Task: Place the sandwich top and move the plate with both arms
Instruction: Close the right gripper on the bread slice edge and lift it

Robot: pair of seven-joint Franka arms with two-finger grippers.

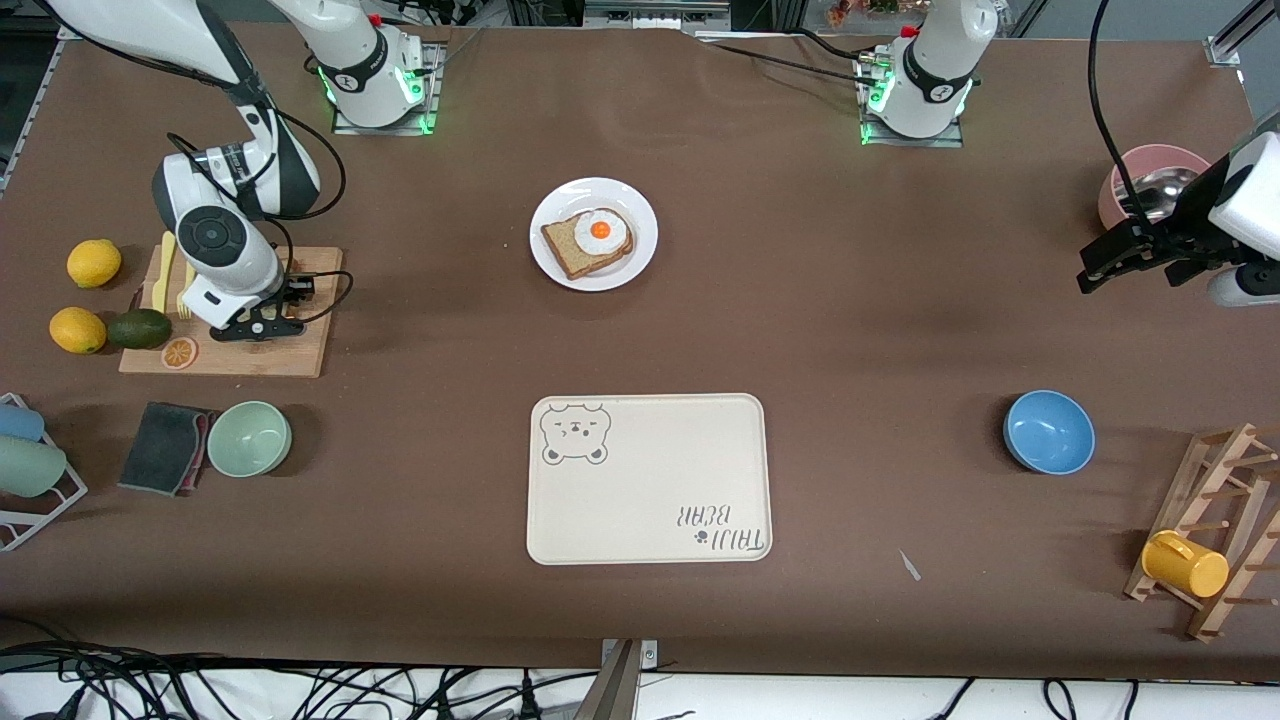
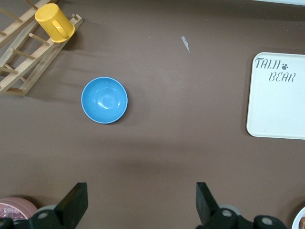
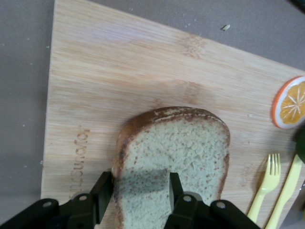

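Note:
The sandwich top (image 3: 186,143), a plain brown bread slice, lies flat on a wooden cutting board (image 3: 119,71) at the right arm's end of the table. My right gripper (image 3: 140,179) is closing on it, one finger against the crust and the other on the crumb. In the front view the right gripper (image 1: 258,325) hides the slice. The white plate (image 1: 640,215) sits mid-table toward the bases and carries a bread slice with a fried egg (image 1: 600,230). My left gripper (image 1: 1130,278) waits open and empty above the table beside a pink bowl (image 1: 1150,180); it (image 2: 140,191) looks down on the blue bowl, the rack and the bear tray.
Two lemons (image 1: 93,263), an avocado (image 1: 139,328), an orange slice (image 1: 180,352) and yellow cutlery (image 3: 271,191) lie on or around the board (image 1: 300,350). Nearer the camera are a green bowl (image 1: 249,438), a dark cloth (image 1: 165,447), the bear tray (image 1: 650,500), a blue bowl (image 1: 1049,431) and a rack with a yellow mug (image 1: 1185,563).

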